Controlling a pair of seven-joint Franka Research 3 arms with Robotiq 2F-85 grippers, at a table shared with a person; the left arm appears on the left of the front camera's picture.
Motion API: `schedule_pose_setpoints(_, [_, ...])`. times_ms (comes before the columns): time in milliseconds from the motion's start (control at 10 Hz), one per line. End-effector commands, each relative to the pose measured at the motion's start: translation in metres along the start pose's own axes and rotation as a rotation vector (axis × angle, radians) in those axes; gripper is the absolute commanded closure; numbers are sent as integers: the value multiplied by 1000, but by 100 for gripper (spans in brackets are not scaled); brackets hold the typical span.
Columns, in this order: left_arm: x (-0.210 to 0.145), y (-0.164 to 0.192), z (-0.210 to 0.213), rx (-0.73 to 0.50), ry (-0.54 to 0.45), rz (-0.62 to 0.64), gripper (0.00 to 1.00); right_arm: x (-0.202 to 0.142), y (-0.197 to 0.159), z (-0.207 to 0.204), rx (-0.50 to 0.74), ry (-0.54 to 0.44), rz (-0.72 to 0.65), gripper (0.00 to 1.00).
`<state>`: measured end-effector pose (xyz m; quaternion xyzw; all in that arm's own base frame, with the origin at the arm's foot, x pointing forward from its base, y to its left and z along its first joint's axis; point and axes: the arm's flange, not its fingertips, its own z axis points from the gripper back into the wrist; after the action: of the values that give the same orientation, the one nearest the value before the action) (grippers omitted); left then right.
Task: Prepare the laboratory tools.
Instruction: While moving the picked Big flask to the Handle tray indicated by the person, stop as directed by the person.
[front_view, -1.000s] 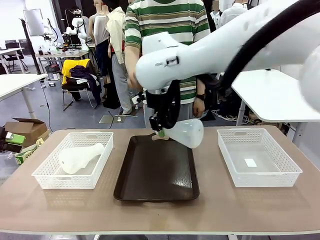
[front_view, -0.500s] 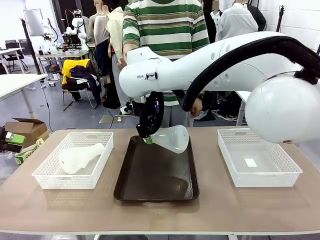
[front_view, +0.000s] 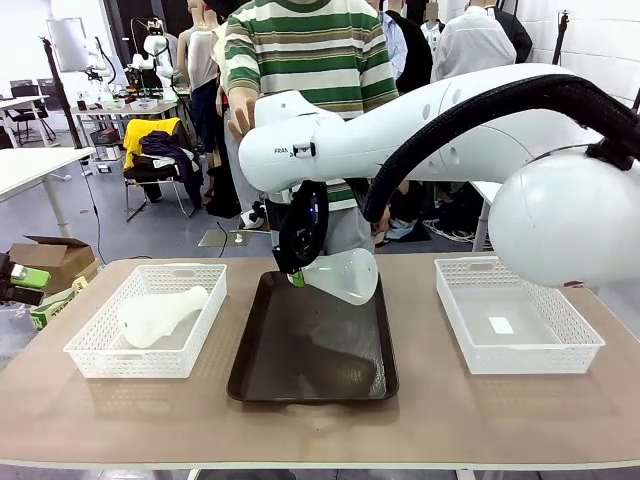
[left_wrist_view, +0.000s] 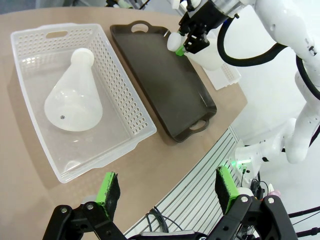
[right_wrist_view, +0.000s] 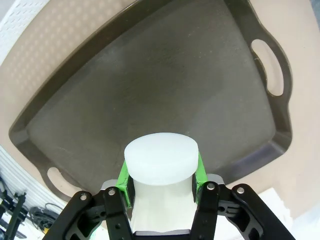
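**Near edge.** The left gripper (left_wrist_view: 167, 186) hangs over the near left corner of the tan wooden table (front_view: 420, 420). Its jaws are spread wide and hold nothing.

**Left side.** The white lattice plastic basket on the left (left_wrist_view: 127, 107) holds one translucent frosted-white conical flask (left_wrist_view: 75, 95). It lies on its side, neck toward the tray, and nothing touches it.

**Centre.** The dark brown rectangular plastic tray (front_view: 310, 350) is bare. Above its far end the right gripper (front_view: 296, 280) is clamped on the neck of the second frosted-white conical flask (front_view: 345, 275). The green pads (right_wrist_view: 124, 176) sit on either side, just below the lip. This flask hangs clear of the tray, tipped well over, with its wide base toward the robot's right.

**Right side.** A second white lattice basket (front_view: 530, 358) stands apart from the work.

**Far side.** A person in a green-and-white striped shirt (front_view: 310, 50) stands just behind the tray.

**Assessment.** The step appears to be standing the held flask on the tray.
- Rotate the wrist until the base is level before descending.
- Lower slowly until the whole base bears on the tray floor, away from the raised rim.
- Release only then, as a smooth neck may slip or pivot.
- Leave room for the second flask beside it.
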<state>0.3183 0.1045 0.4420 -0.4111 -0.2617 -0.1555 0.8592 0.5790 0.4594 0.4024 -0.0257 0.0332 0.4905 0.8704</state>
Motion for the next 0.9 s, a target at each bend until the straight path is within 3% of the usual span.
schedule_pose_setpoints(0, [1,2,1,-19,-22,-21,0,0,1,0,-3,-2,2,100])
schedule_pose_setpoints(800, [1,2,1,-19,-22,-21,0,0,1,0,-3,-2,2,100])
